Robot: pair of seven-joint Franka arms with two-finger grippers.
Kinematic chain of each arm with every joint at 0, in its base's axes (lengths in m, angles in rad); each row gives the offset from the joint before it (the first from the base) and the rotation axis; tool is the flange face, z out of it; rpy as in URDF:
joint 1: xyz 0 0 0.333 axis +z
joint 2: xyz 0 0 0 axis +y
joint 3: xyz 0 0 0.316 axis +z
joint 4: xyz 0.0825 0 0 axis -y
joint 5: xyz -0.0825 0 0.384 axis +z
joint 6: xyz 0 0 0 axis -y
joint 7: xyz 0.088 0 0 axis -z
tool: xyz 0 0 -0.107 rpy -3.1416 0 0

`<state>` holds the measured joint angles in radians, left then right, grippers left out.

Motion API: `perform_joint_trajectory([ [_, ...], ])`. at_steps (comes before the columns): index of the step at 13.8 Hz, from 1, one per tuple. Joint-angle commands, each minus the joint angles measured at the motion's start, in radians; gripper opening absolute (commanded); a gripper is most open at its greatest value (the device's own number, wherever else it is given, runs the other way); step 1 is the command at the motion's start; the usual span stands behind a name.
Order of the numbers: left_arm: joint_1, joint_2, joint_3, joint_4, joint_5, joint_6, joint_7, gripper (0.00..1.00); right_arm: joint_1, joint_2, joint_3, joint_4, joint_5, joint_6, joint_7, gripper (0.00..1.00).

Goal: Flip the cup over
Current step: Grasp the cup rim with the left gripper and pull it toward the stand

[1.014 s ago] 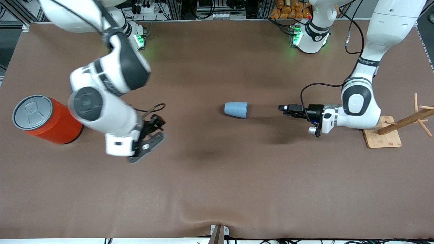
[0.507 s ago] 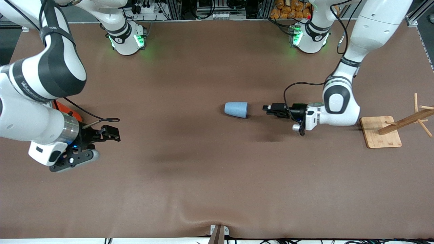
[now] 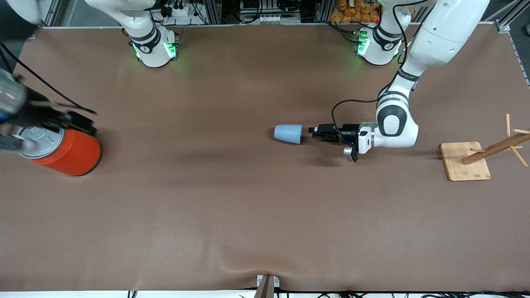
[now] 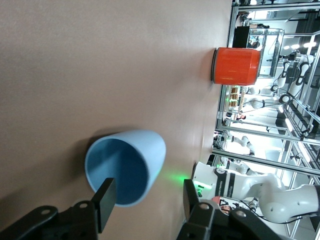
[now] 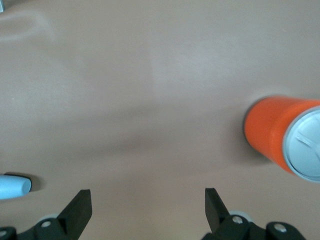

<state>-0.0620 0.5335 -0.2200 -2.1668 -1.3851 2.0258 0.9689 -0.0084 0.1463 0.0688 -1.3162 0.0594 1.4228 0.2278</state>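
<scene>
Moved since earlier: your left gripper (image 3: 311, 132), fingers spread, has closed toward the cup (image 3: 288, 133), which lies on its side mid-table, long axis in line, mouth facing it at the gripper's 9 o'clock; right gripper (image 5: 145, 210), spread, sweeps fast over the orange can (image 3: 68, 151).

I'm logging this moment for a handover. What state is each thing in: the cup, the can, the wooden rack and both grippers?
cup: lying on its side, mouth toward the left gripper, not held.
orange can: upright, lid on.
wooden rack: standing, nothing hung on it.
left gripper: open, low at the cup's mouth.
right gripper: open, up over the orange can's end of the table.
</scene>
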Motion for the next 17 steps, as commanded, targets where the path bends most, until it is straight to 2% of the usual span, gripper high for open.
perform_joint_trajectory([
  [1, -0.016, 0.002, -0.001, 0.002, -0.029, 0.025, 0.025, 0.59, 0.007, -0.175, -0.026, -0.198, 0.019, 0.039, -0.005, 1.00],
  [4, -0.036, 0.002, -0.001, 0.002, -0.057, 0.028, 0.027, 0.57, 0.016, -0.185, -0.020, -0.206, -0.050, 0.056, -0.007, 1.00],
  [14, -0.094, 0.010, -0.001, 0.004, -0.129, 0.083, 0.025, 0.49, 0.024, -0.185, -0.017, -0.201, -0.070, 0.054, -0.010, 1.00],
  [17, -0.104, 0.010, -0.001, 0.004, -0.146, 0.087, 0.027, 0.46, 0.016, -0.185, -0.020, -0.201, -0.069, 0.056, -0.066, 1.00],
])
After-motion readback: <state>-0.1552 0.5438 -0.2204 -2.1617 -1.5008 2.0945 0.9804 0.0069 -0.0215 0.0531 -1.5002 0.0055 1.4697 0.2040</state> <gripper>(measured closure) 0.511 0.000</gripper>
